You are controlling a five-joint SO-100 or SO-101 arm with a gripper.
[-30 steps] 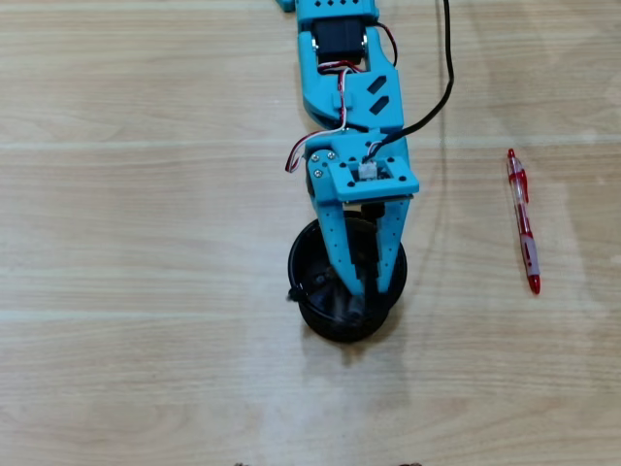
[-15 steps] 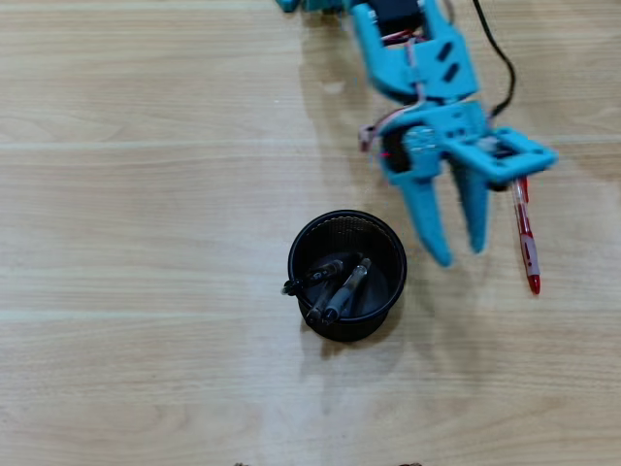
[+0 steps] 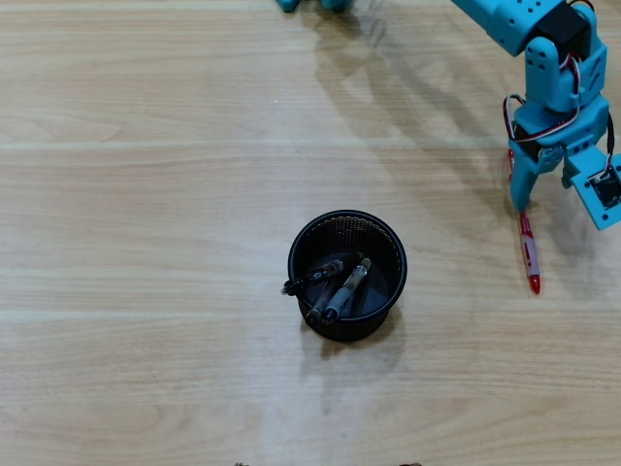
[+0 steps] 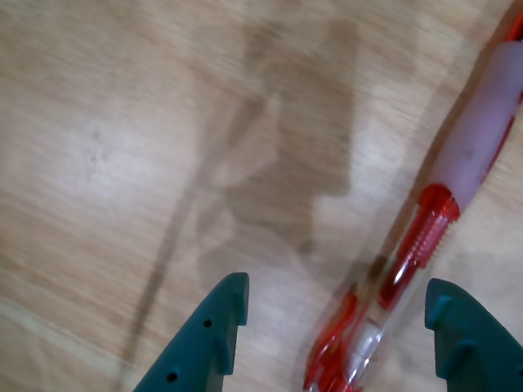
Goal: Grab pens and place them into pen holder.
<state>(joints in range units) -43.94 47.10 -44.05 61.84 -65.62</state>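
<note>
Wrist view is showing the gripper (image 4: pixel 335 327) spreading wide around the red pen (image 4: pixel 425 237), sitting off-centre and risking rolling away.

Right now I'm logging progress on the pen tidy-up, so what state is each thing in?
pen holder: upright on the table, three dark pens inside.
three dark pens: in the holder, leaning against its wall.
red pen: flat on the table, not gripped, lying between the open fingers in the wrist view.
gripper: open, low over the red pen's clip end, holding nothing.
</note>
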